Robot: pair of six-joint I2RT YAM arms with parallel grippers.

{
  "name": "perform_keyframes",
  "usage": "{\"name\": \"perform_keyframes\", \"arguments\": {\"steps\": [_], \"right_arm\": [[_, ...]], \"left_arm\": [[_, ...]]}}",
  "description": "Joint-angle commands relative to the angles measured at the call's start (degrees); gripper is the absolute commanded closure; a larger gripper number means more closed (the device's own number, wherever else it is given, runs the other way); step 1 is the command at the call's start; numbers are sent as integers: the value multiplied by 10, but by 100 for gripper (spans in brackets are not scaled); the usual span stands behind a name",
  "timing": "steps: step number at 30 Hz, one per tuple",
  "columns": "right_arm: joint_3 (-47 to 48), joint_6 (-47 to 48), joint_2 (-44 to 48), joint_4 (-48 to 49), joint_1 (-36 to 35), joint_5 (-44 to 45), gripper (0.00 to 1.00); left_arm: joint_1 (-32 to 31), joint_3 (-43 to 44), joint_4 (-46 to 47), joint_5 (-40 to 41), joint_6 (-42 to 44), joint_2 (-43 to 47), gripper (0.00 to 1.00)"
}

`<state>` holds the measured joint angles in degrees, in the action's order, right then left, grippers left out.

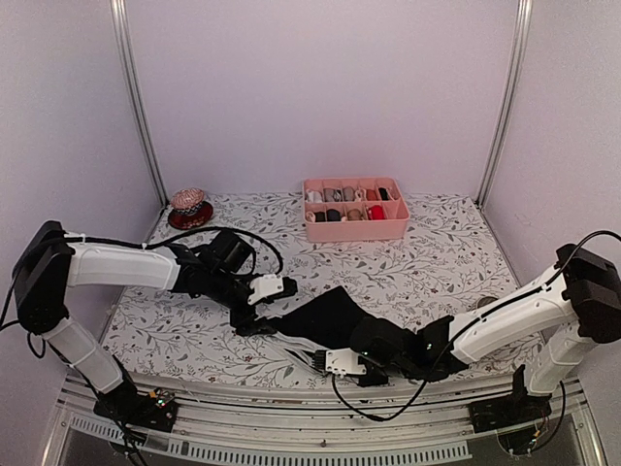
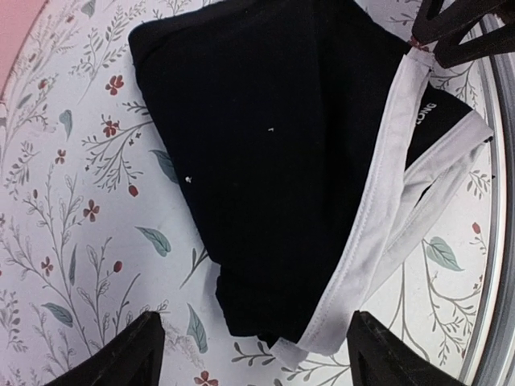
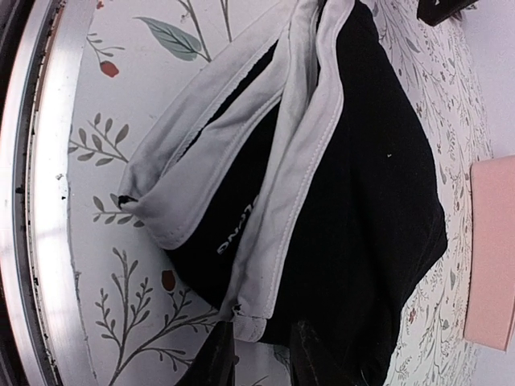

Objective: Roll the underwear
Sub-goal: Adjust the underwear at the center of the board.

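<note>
Black underwear (image 1: 325,316) with a wide white waistband (image 2: 378,217) lies flat near the table's front edge. A black band with white letters (image 3: 233,233) shows between the waistband's two layers. My left gripper (image 1: 250,322) is at the garment's left end. In the left wrist view it (image 2: 256,322) stands wide open, its fingers either side of the fabric's end and gripping nothing. My right gripper (image 1: 316,357) is at the waistband's near right corner. In the right wrist view its fingers (image 3: 261,330) stand a little apart, with the waistband corner (image 3: 257,318) just at their tips.
A pink divided tray (image 1: 354,209) with small fabric bundles stands at the back centre. A red dish with a patterned ball (image 1: 189,207) sits at the back left. The metal front rail (image 3: 40,201) runs close beside the waistband. White walls enclose the floral tabletop (image 1: 446,262).
</note>
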<state>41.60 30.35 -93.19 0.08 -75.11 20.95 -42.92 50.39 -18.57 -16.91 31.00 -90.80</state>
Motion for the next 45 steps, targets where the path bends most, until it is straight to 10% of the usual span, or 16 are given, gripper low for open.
{"name": "perform_keyframes", "arguments": {"steps": [1,14,22,30,45], "right_arm": [[-6,-17,-1,3,-10,-27,72],[-5,-3,-59,29,-12,36,66],[-5,-5,-34,26,-12,31,97],[24,-11,-46,1,-12,32,98],[85,-38,-52,-87,-12,19,93]], "left_arm": [[-30,-16,18,26,7,13,17],[-45,-33,46,71,7,0,17],[-45,-40,55,89,4,4,35],[-45,-42,58,96,2,15,64],[-31,-50,68,97,-2,44,66]]}}
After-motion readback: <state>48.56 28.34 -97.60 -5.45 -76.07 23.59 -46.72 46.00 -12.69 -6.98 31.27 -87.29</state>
